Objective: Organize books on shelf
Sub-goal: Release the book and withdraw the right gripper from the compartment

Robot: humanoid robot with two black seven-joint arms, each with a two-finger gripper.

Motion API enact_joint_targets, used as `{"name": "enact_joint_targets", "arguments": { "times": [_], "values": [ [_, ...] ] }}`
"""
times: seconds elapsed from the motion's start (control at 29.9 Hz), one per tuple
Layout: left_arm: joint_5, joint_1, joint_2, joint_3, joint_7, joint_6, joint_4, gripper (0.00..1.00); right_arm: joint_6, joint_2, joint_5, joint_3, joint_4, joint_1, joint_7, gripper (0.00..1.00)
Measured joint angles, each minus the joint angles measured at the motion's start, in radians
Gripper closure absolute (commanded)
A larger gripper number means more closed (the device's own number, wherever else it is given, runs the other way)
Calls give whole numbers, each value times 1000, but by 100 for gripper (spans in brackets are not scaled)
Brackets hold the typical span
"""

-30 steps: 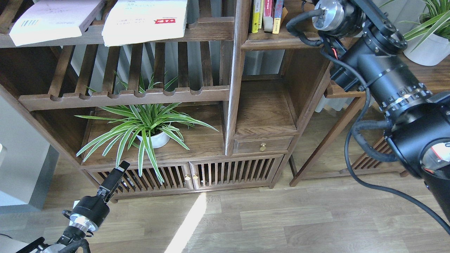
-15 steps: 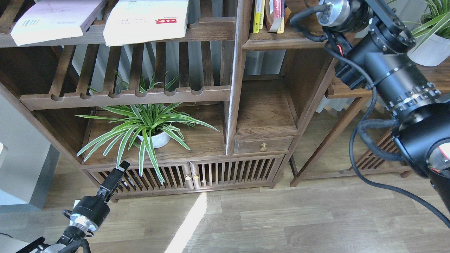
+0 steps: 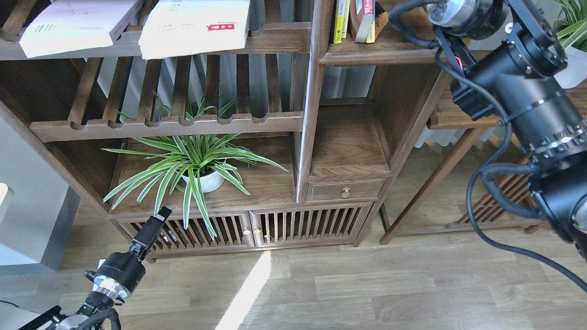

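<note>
Jaws of the left gripper [image 3: 153, 227] look closed and empty, right jaws unseen; the large white paperback book [image 3: 195, 25] seems light, bendable, best gripped at its overhanging edge.

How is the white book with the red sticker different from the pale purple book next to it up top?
The white book carries a small red label, while the lilac book shows a barcode instead. The white book looks larger than the lilac book. The white book lies to the right and the lilac book to the left. Both rest flat, covers up, on the slatted rack, their front edges overhanging its rail.
</note>
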Motion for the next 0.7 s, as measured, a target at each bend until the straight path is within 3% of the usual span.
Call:
{"name": "enact_joint_targets", "arguments": {
  "times": [0.17,0.5,0.6,0.7],
  "values": [
    [0,-5,-2,-14,0,0,-5,1,1,-26,2,52,82,-64,2,7],
    [-6,-111,-61,-85,2,0,-17,1,37,-26,5,191,279,-225,4,1],
    [-6,-160,-75,-98,3,0,-18,1,106,-25,5,219,329,-305,9,1],
    [-6,-206,-88,-114,3,0,-19,1,253,-24,5,251,341,-370,13,1]
  ]
}}
